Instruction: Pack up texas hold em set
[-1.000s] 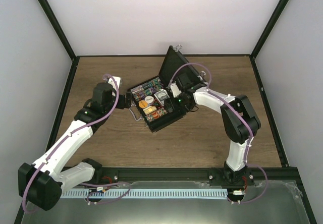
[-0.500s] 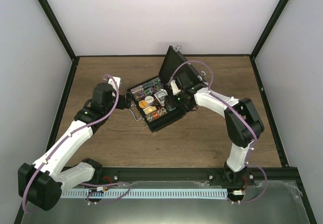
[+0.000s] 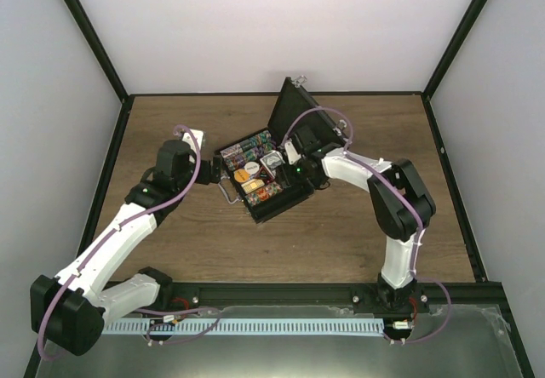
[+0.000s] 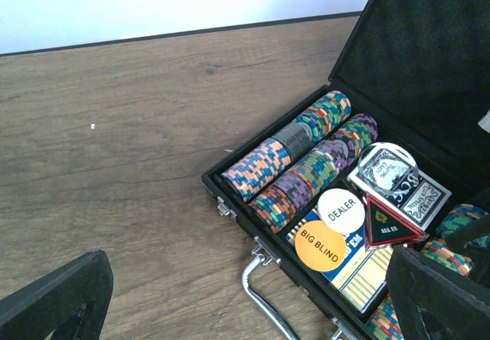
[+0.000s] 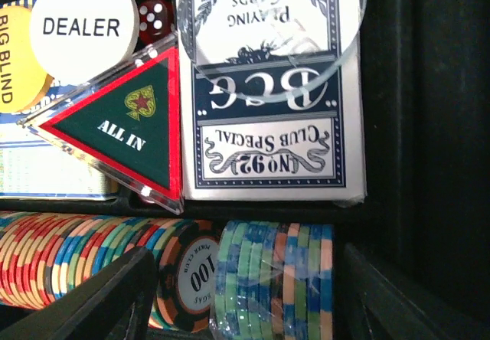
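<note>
The black case (image 3: pixel 285 197) lies open mid-table, its lid (image 3: pixel 294 114) upright. It holds rows of multicoloured chips (image 4: pixel 302 164), a white DEALER button (image 4: pixel 341 210), an orange BIG BLIND button (image 4: pixel 318 246), a green ALL IN triangle (image 5: pixel 126 129) and a blue-backed card deck (image 5: pixel 264 125). My left gripper (image 3: pixel 213 167) is open and empty beside the case's handle (image 4: pixel 268 309). My right gripper (image 3: pixel 289 162) is open inside the case. Its fingers (image 5: pixel 92 302) stand on either side of a plastic-wrapped chip stack (image 5: pixel 276 279), closing on it.
A clear round disc (image 5: pixel 268 34) lies on the card deck, and a red die (image 5: pixel 155 14) sits beside the DEALER button. Bare wooden table (image 4: pixel 115 125) lies left of the case. Black frame posts and white walls bound the table.
My right gripper has shifted slightly left and deeper over the case's contents. The left arm and the case have not moved.
</note>
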Motion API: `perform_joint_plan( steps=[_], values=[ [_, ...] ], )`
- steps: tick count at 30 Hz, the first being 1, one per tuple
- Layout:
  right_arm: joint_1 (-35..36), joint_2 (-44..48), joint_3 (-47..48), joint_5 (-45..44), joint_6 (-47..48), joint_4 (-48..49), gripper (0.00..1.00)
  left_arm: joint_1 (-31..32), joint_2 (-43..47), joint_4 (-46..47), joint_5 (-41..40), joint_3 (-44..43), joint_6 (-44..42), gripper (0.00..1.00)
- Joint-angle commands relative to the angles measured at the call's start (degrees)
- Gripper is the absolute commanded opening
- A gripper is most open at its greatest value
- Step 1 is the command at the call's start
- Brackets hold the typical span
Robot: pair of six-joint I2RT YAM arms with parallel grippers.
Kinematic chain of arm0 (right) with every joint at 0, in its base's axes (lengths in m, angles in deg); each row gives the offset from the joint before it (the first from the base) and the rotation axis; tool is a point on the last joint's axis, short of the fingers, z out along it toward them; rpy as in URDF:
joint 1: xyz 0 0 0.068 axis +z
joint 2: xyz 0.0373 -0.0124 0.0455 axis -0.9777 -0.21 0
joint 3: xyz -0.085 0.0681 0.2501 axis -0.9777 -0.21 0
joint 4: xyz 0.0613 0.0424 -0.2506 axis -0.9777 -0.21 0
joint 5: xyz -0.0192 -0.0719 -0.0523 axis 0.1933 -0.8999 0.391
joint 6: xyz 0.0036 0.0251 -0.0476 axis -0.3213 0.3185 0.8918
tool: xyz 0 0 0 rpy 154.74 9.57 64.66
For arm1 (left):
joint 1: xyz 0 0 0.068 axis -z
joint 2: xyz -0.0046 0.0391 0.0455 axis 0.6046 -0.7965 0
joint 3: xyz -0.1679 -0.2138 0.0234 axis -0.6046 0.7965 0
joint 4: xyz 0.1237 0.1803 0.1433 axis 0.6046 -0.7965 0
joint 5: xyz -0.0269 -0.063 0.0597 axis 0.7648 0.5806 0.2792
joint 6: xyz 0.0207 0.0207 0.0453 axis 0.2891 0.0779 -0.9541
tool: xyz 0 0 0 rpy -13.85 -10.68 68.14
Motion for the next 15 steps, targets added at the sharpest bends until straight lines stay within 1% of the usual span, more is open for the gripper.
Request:
perform_joint_plan(
  steps=[1,6,15],
  values=[
    [1.42,-2.01,2.10,1.40,0.84,-1.52,0.66,-0.10,0.36,0.46,-0.36,0.44,0.42,1.00],
    [1.98,-2.18,1.93,2.81,0.67,-1.42,0.65,-0.06,0.40,0.46,-0.28,0.43,0.42,1.00],
    [3.22,-0.89,2.83,11.94,0.67,-1.12,0.65,-0.13,0.48,0.45,-0.19,0.42,0.42,1.00]
  ],
)
